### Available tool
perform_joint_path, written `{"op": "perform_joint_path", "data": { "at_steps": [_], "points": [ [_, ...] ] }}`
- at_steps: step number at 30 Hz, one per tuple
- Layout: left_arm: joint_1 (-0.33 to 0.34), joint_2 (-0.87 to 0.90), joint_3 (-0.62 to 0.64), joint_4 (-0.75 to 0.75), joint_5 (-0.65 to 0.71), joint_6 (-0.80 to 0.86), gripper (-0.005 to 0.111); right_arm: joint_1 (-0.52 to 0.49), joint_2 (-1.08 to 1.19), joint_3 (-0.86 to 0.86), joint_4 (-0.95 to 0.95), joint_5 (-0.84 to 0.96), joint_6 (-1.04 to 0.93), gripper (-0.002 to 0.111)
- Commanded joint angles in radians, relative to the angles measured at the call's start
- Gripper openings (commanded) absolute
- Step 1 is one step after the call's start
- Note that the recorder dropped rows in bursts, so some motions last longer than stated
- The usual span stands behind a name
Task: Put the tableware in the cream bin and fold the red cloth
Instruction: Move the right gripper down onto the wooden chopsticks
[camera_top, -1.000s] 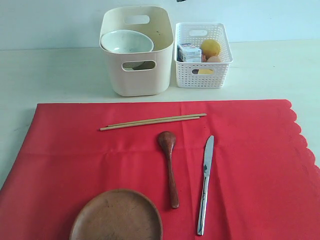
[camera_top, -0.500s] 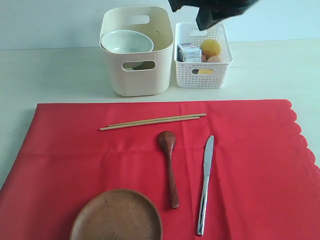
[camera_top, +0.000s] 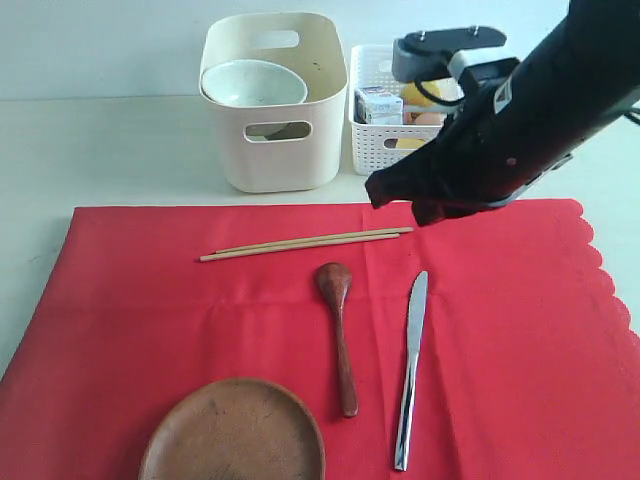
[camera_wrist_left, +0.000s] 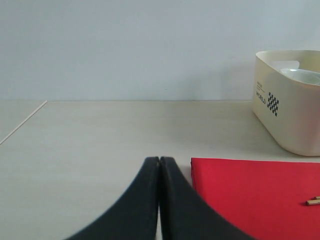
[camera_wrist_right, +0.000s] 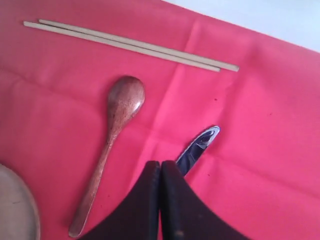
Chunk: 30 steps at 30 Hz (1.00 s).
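The right pincer (camera_wrist_right: 160, 164), its jaws pressed together and holding nothing, hangs over the red cloth (camera_wrist_right: 260, 150) with the knife (camera_wrist_right: 199, 145) tip just beyond it, the spoon (camera_wrist_right: 117, 125) beside and the chopsticks (camera_wrist_right: 130, 45) farther ahead.

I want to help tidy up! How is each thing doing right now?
Bin: upright, holds the bowl.
Bowl: in the bin, open side up.
Chopsticks: lying together on the cloth.
Spoon: lying on the cloth.
Knife: lying on the cloth.
Plate: flat on the cloth, empty.
Cloth: spread out, not folded.
Basket: upright, not empty.
Left claw: shut, empty.
Right claw: shut, empty.
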Motion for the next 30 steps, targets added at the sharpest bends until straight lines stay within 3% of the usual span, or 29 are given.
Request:
{"op": "perform_joint_path", "data": {
  "at_steps": [1,5,12,19,22,30],
  "points": [
    [-0.007,-0.005,0.0,-0.01,0.0,0.001,0.003,-0.004,0.097,-0.008,0.005,-0.045,-0.036,0.0],
    [-0.007,-0.005,0.0,-0.01,0.0,0.001,0.003,-0.004,0.24,-0.093,-0.018,0.002,-0.157,0.0],
    [-0.007,-0.005,0.0,-0.01,0.0,0.001,0.003,-0.006,0.465,-0.383,-0.151,0.198,-0.316,0.0],
    [-0.007,-0.005,0.0,-0.01,0.0,0.001,0.003,-0.004,0.51,-0.503,0.12,0.166,-0.728,0.0],
    [-0.007,-0.005,0.0,-0.01,0.0,0.001,0.003,-0.004,0.514,-0.502,0.223,0.107,-0.816,0.001],
    [-0.007,-0.005,0.0,-0.01,0.0,0.001,0.003,-0.004,0.567,-0.502,0.243,0.042,-0.872,0.035]
  ]
}}
